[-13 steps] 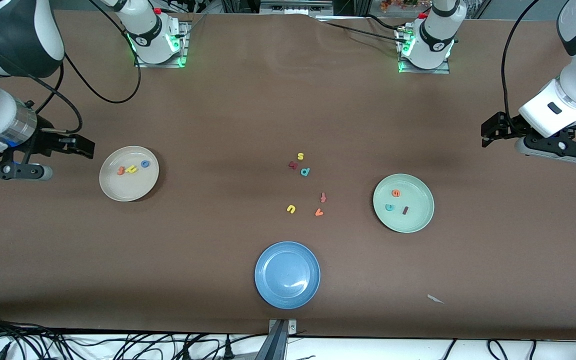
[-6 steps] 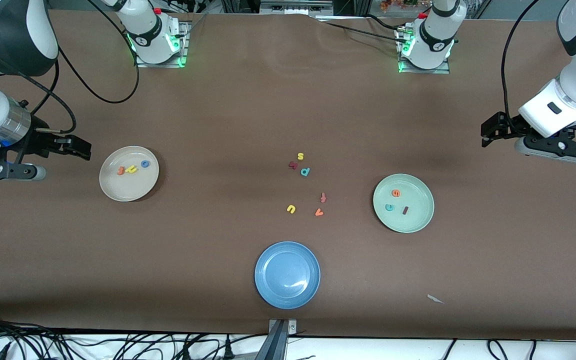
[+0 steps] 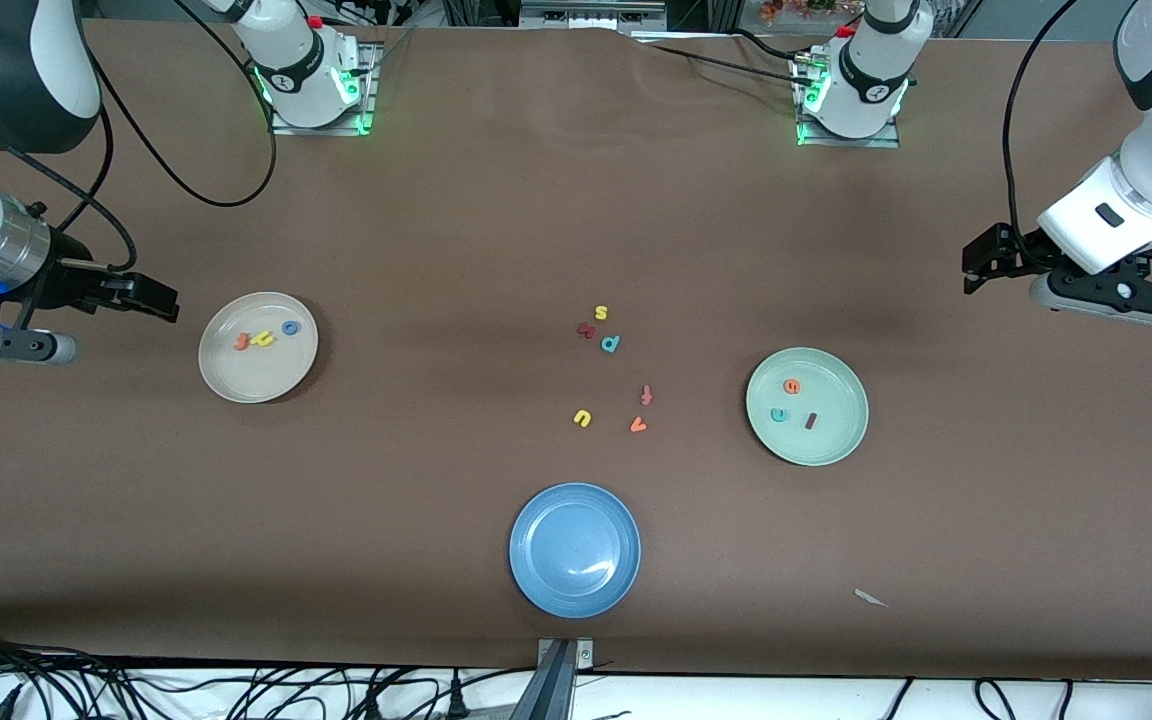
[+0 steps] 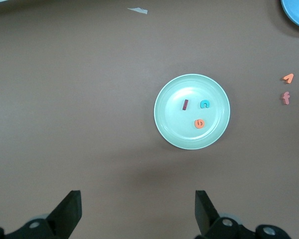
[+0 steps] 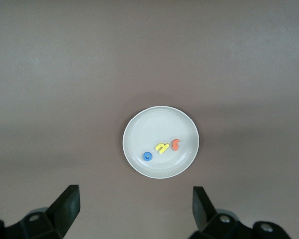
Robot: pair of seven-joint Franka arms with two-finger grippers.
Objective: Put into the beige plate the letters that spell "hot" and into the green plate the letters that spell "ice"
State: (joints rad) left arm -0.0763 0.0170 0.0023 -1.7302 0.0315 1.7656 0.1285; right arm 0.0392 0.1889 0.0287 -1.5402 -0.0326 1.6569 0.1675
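The beige plate (image 3: 256, 377) (image 5: 159, 122) holds the orange "t" (image 3: 242, 342) (image 5: 176, 145), yellow "h" (image 3: 262, 339) (image 5: 162, 148) and blue "o" (image 3: 290, 327) (image 5: 147, 156). In the green plate (image 3: 834, 440) (image 4: 189, 138) lie the orange "e" (image 3: 791, 386) (image 4: 200, 123), teal "c" (image 3: 779, 414) (image 4: 205, 104) and maroon "i" (image 3: 811, 421) (image 4: 185, 104). My right gripper (image 3: 164, 298) (image 5: 133, 195) hangs open and empty over bare table, off the beige plate toward the right arm's end. My left gripper (image 3: 970, 270) (image 4: 136, 199) hangs open and empty over bare table toward the left arm's end.
Several loose letters lie mid-table, among them a yellow "s" (image 3: 601, 313), a teal letter (image 3: 610, 343), a yellow "u" (image 3: 582, 418) and an orange "v" (image 3: 638, 425). A blue plate (image 3: 551, 525) sits nearer the front camera. A white scrap (image 3: 871, 598) lies near the front edge.
My right gripper has barely moved, still off the beige plate toward the right arm's end of the table. The left arm and all letters have stayed put.
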